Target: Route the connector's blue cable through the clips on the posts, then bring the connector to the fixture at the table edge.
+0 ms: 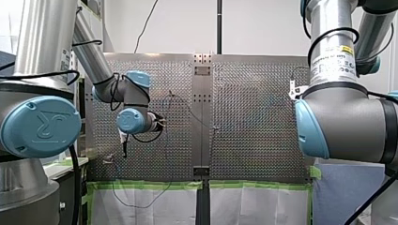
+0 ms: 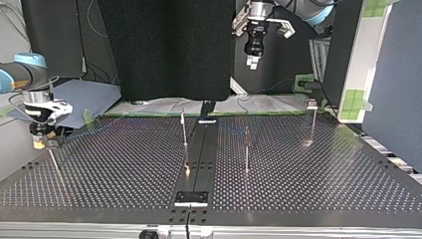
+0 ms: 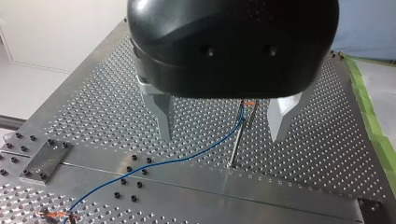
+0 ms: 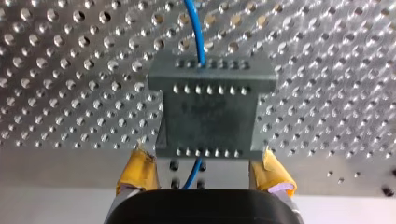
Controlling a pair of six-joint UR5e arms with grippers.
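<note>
1. Yellow pads (image 4: 137, 170) of my right gripper (image 4: 203, 153) sit right up front in the right wrist view. There's one at each near corner of the dark grey connector (image 4: 210, 116), and they look clamped on its two sides, so it's gripped.
2. So the connector is squarely between those jaws, over the perforated table (image 4: 70, 70), next to the plain strip at the table's edge. Can't tell if it actually touches the surface.
3. Blue cable (image 4: 195, 28) runs into the connector's far side. It shows again on the near side between the pads, heading under the gripper.
4. Left gripper (image 3: 220, 138) hangs well above the table, metal fingers spread wide with nothing between them.
5. Below that gap, in the left wrist view, a thin post (image 3: 237, 142) stands upright with an orange clip (image 3: 248, 102) at its top. The cable meets that clip, then trails across the smooth centre plate (image 3: 196, 186) to a second orange clip (image 3: 56, 215).
6. In the top view the two grippers are well apart: the right one is low at the view's left edge and the left one is high at the far side.
</note>
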